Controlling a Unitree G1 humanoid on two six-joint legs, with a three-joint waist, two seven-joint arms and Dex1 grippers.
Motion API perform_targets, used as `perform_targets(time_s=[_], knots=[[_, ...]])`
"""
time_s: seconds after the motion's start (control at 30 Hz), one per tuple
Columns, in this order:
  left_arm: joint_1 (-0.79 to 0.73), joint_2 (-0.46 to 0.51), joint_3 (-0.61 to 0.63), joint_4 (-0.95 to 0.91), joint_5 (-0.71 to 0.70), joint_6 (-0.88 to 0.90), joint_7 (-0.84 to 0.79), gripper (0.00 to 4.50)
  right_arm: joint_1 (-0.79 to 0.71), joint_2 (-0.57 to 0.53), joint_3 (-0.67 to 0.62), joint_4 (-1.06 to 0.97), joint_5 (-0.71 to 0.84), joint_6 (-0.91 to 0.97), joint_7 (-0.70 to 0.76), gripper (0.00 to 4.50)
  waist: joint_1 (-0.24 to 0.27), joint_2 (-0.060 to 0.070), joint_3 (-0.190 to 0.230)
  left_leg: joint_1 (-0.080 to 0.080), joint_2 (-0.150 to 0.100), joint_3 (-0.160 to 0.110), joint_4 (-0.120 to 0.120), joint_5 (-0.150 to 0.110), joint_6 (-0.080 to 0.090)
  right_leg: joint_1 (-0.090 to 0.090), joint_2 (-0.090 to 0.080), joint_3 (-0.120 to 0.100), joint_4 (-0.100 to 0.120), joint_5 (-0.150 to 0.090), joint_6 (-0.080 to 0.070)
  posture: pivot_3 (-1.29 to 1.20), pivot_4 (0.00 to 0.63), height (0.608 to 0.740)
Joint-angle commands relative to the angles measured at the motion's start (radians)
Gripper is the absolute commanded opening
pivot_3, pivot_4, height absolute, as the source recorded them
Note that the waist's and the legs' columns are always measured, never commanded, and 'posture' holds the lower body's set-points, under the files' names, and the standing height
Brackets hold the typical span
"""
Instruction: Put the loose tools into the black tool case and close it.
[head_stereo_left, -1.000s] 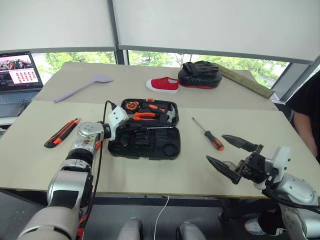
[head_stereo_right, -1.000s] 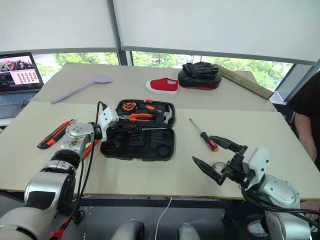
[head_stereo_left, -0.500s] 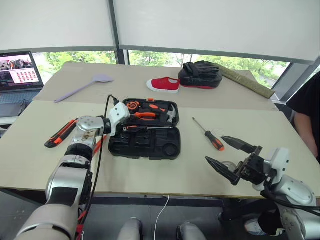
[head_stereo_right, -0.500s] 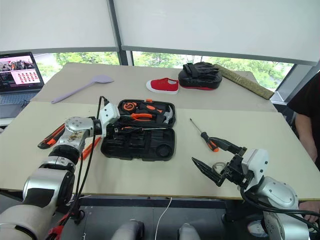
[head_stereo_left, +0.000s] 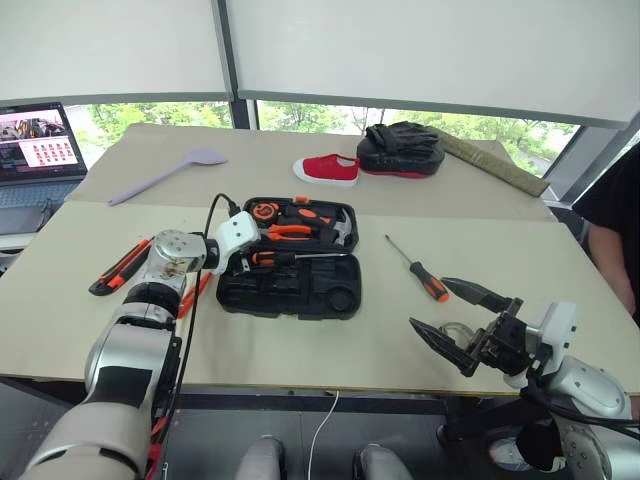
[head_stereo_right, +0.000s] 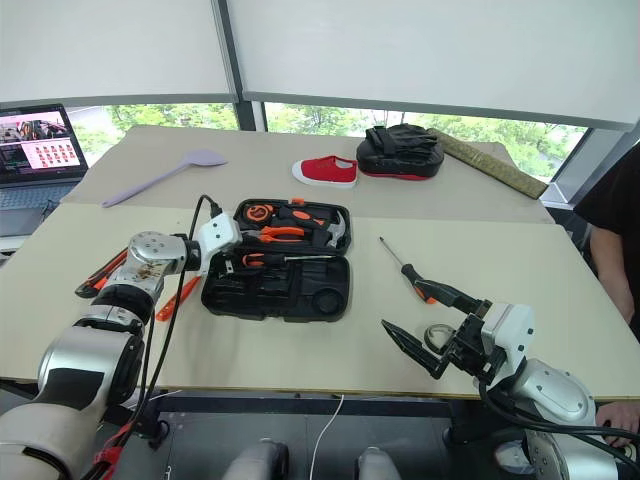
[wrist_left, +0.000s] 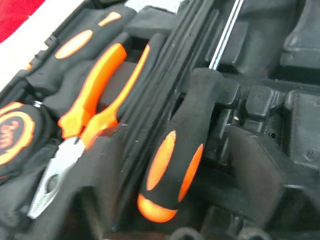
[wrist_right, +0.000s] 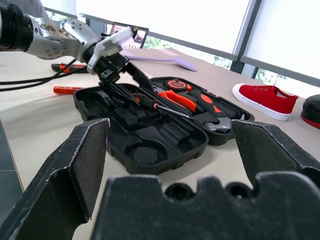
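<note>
Now, change: the left gripper (wrist_right: 114, 75) has let go; a screwdriver (head_stereo_right: 285, 257) lies across the black tool case (head_stereo_right: 280, 260).
Meaning: one tool stowed; utility knife (head_stereo_left: 122, 265) left of the case and second screwdriver (head_stereo_left: 418, 269) right of it wait.
Left fingers: parted, empty, over the case's left end.
Right gripper (head_stereo_left: 468, 315): spread wide, empty, near table edge.

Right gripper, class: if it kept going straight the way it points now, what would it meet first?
Probably the black hard-plastic hinged tool case. The right gripper stands open above bare table, and its wrist view looks between the fingers at the case's near half; depth is hard to judge.
</note>
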Motion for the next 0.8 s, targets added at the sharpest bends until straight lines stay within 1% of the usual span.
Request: perform_targets(time_s=[0.03,0.1,0.13,0.3,0.43,0.57,0.73,0.8], knots=[[-0.023,0.007,-0.008,0.01,0.017,0.023,0.008,1.39,0.004,-0.003,-0.023,-0.038,0.001,-0.002,-0.014,4.5,0.0,0.0,0.0,0.0,0.0,0.0,0.0,0.0,0.0,0.0,0.0,0.0,0.0,0.0,0.0,0.0,0.15,0.74],[-0.02,0.008,-0.01,0.012,0.02,0.029,0.005,0.84,0.005,-0.002,-0.023,-0.039,0.001,-0.001,-0.016,4.5,-0.001,0.0,0.0,0.0,0.0,0.0,0.0,0.0,0.0,0.0,0.0,0.0,0.0,0.0,0.0,0.0,0.15,0.74],[-0.019,0.009,-0.008,0.012,0.018,0.031,-0.002,0.77,0.006,-0.002,-0.024,-0.04,0.002,-0.002,-0.016,4.5,-0.001,0.0,0.0,0.0,0.0,0.0,0.0,0.0,0.0,0.0,0.0,0.0,0.0,0.0,0.0,0.0,0.15,0.74],[-0.01,0.034,0.027,0.001,-0.017,-0.01,-0.048,0.76,0.0,-0.001,-0.013,-0.035,-0.001,-0.004,-0.019,4.5,-0.002,0.0,0.0,0.0,0.0,0.0,0.0,0.0,0.0,0.0,0.0,0.0,0.0,0.0,0.0,0.0,0.15,0.74],[-0.012,0.088,0.026,-0.01,-0.009,-0.07,-0.082,0.74,-0.001,-0.002,-0.012,-0.031,-0.001,-0.006,-0.019,4.5,-0.006,0.0,0.0,0.0,0.0,0.0,0.0,0.0,0.0,-0.001,0.0,0.0,0.0,0.0,-0.001,0.0,0.15,0.74],[-0.022,0.132,-0.027,-0.018,0.048,-0.202,-0.102,0.74,0.0,0.001,-0.007,-0.024,-0.002,-0.008,-0.013,4.5,-0.003,0.0,0.0,0.0,0.0,0.0,0.0,0.0,0.0,0.0,0.0,0.0,0.0,0.0,-0.001,0.0,0.15,0.74],[-0.038,0.135,-0.083,-0.01,0.107,-0.304,-0.096,0.74,-0.008,0.001,0.003,-0.019,-0.004,-0.009,-0.011,4.5,0.005,0.0,0.0,0.0,0.0,0.0,0.0,0.0,0.0,0.0,-0.001,0.0,-0.001,0.0,-0.001,0.0,0.15,0.74],[-0.045,0.127,-0.119,-0.001,0.154,-0.319,-0.05,0.74,-0.01,-0.002,0.005,-0.018,-0.002,-0.009,-0.008,4.5,0.004,0.0,0.0,0.0,-0.001,0.0,0.0,0.0,0.0,0.0,-0.001,0.0,0.0,0.0,-0.001,0.0,0.15,0.74]])
